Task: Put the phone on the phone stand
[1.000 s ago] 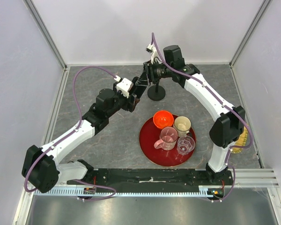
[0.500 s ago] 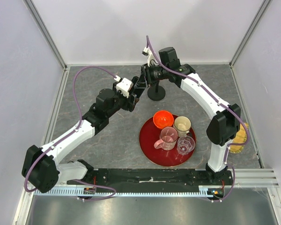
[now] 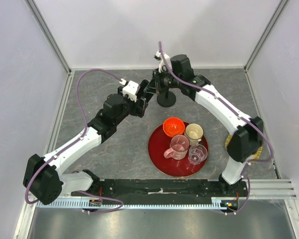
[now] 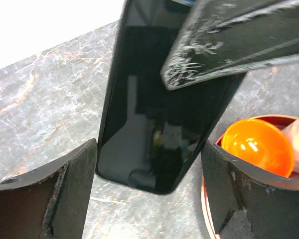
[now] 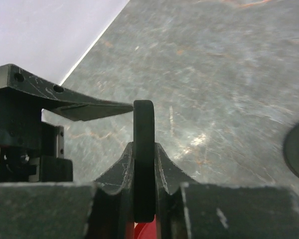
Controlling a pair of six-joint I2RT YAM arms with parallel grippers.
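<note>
ok so the right gripper (image 5: pixel 143 149) has the phone (image 4: pixel 154 119) clamped edge-on between its two fingers (image 5: pixel 120 172), pinched tight on both faces and held up off the grey marble table (image 3: pixel 129 149). The left gripper (image 4: pixel 148 149) is wide open. It has one finger on either side of the phone's lower end with a visible gap on each side, so it's not gripping anything. From the left wrist view the phone stands on end with its glossy face toward the camera, and one of the right gripper's scratched fingers crosses its top corner at about 2 o'clock

Phone isn't on the phone stand (image 3: pixel 166 98) yet. In the top view the stand's round base sits on the table at 12 o'clock from the red tray (image 3: pixel 154 144), and both grippers meet just off the stand, roughly 10 o'clock from its base. Can't tell from up there whether the phone touches the post or the cradle, it's all black on black

The tray has an orange bowl (image 3: pixel 174 126), a cream cup (image 3: pixel 194 132), a pink cup (image 3: pixel 179 144) and a clear cup (image 3: pixel 198 154) on it
</note>
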